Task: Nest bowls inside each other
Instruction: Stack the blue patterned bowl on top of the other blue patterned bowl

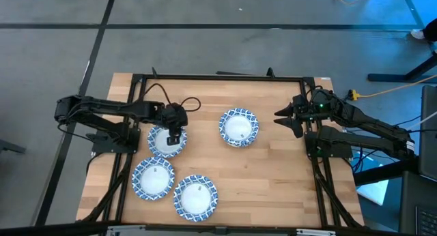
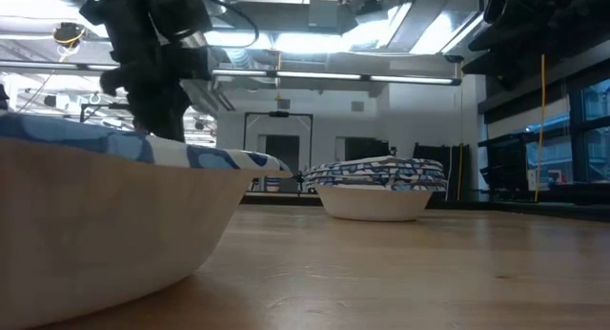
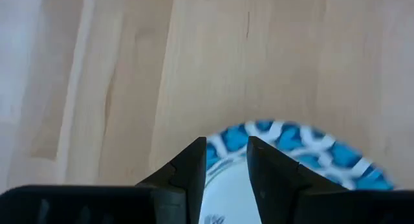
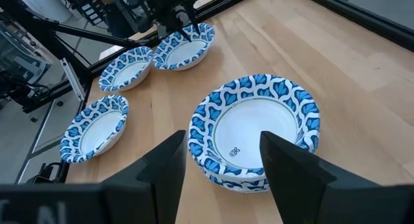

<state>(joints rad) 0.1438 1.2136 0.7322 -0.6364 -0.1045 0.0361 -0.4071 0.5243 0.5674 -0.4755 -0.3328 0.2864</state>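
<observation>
Several blue-and-white bowls sit on the wooden table. A stack (image 1: 239, 127) (image 2: 379, 182) (image 4: 255, 130) stands on its base near the middle. Three more bowls lie on the left: one (image 1: 162, 144) (image 4: 184, 49) under my left gripper, and two nearer the front (image 1: 153, 178) (image 1: 195, 197). My left gripper (image 1: 174, 136) (image 3: 226, 146) points down over the first bowl's rim (image 3: 226, 145), its fingers a narrow gap apart. One finger is outside the rim and one is over the inside. My right gripper (image 1: 287, 122) (image 4: 223, 143) waits open, right of the stack. My left gripper comes from above with its fingers (image 3: 194, 166) on either side of the bowl's rim band (image 3: 228, 141). The bowl rests on the table. I cannot tell whether the fingers touch the rim.
The black frame (image 1: 218, 78) runs around the tabletop, and both arm bases stand at its left and right sides. Bare wood (image 1: 273, 181) lies between the stack and the near edge. In the low view one front bowl (image 2: 95, 225) fills the foreground.
</observation>
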